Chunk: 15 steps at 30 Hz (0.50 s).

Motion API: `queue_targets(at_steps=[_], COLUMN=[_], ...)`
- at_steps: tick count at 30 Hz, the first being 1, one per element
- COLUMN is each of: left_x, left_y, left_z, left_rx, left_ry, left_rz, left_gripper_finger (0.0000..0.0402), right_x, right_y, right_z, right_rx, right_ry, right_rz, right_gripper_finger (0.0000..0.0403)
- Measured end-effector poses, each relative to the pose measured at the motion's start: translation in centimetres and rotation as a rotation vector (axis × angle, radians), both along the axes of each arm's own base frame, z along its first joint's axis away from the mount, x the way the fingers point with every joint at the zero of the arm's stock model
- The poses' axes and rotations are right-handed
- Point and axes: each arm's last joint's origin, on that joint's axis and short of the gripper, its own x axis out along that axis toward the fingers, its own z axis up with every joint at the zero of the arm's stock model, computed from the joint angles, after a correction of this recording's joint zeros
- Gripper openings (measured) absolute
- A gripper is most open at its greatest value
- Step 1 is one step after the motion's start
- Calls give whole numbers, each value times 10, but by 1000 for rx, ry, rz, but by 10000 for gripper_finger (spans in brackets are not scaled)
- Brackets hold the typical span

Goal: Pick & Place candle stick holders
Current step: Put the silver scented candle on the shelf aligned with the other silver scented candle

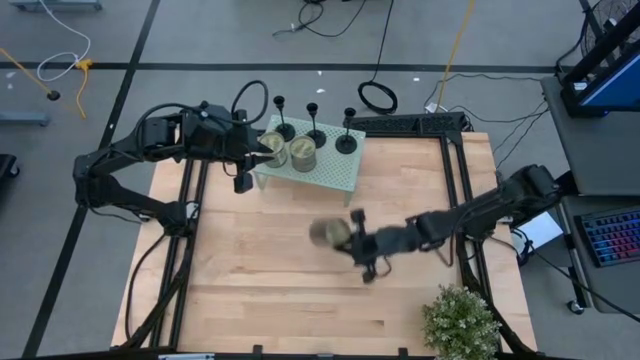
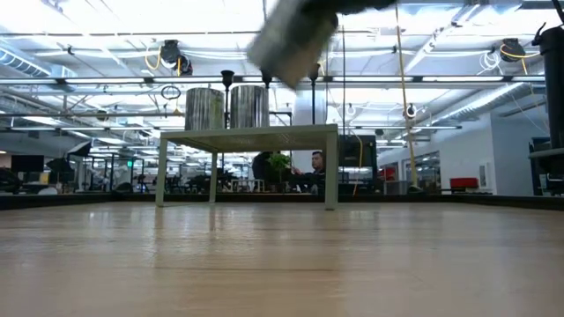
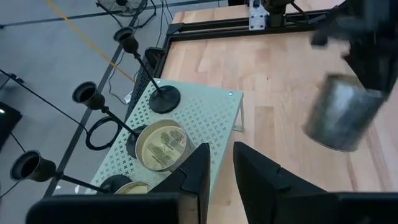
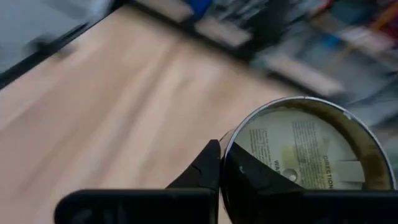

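Note:
Three black candle stick holders stand on their round bases along the far edge of a pale green perforated stand. They also show in the left wrist view. Two metal tins stand on the stand in front of them. My left gripper hovers by the stand's left end, beside the left tin. Its fingers are slightly apart and empty. My right gripper is over the table's middle, shut on a third tin. That tin shows high up and tilted in the low view. My right gripper holds the third tin by its rim wall, one finger inside the open tin and one outside. The tin is lifted clear of the table and tilted. Its open mouth and the label inside face the wrist camera.
A potted plant stands at the table's near right corner. Black frame rails run along the table's left and right sides. Bare wood lies in front of the stand. A person sits in the room beyond.

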Motion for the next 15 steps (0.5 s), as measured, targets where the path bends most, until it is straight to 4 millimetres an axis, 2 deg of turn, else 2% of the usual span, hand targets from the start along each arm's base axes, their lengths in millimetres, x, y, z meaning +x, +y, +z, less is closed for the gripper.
queue_targets(at_steps=[2, 5, 9, 11, 15], left_x=[0, 0, 0, 0, 0], left_y=[0, 0, 0, 0, 0], left_z=[0, 0, 0, 0, 0], left_rx=[0, 0, 2, 2, 1], left_ry=[0, 1, 1, 1, 1], left_rz=[-1, 0, -1, -1, -1], left_gripper_finger=[76, 76, 76, 76, 76], right_x=[3, 8, 13, 15, 12], right_y=[-16, -44, -81, -98, -133], right_z=[23, 51, 76, 82, 73], right_rx=[-29, -38, -61, -62, -54], right_ry=[-78, -106, 1, 51, 160], right_rz=[-54, -113, -157, -206, -316], right_gripper_finger=[3, 3, 3, 3, 3])
